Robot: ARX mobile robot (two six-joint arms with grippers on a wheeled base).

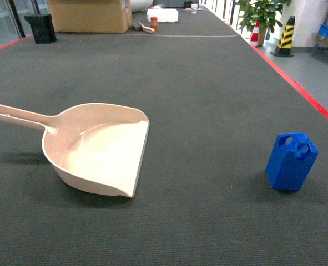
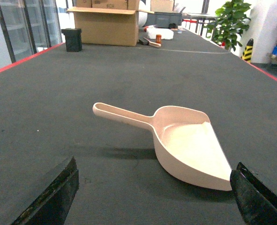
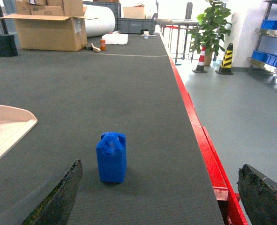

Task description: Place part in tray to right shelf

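The beige tray lies on the dark mat at left, its handle pointing left and its flat lip facing right; nothing lies in it. The small blue part stands upright on the mat at right, well apart from the tray. In the left wrist view the tray sits ahead of my left gripper, which is open and holds nothing. In the right wrist view the part stands just ahead of my open right gripper, toward its left finger. The right shelf with blue crates shows far right. Neither gripper appears in the head view.
A red strip edges the mat on the right, with grey floor beyond. At the far end stand a cardboard box, a black bin, a white box and an orange bottle. A plant and a striped bollard stand at the back right.
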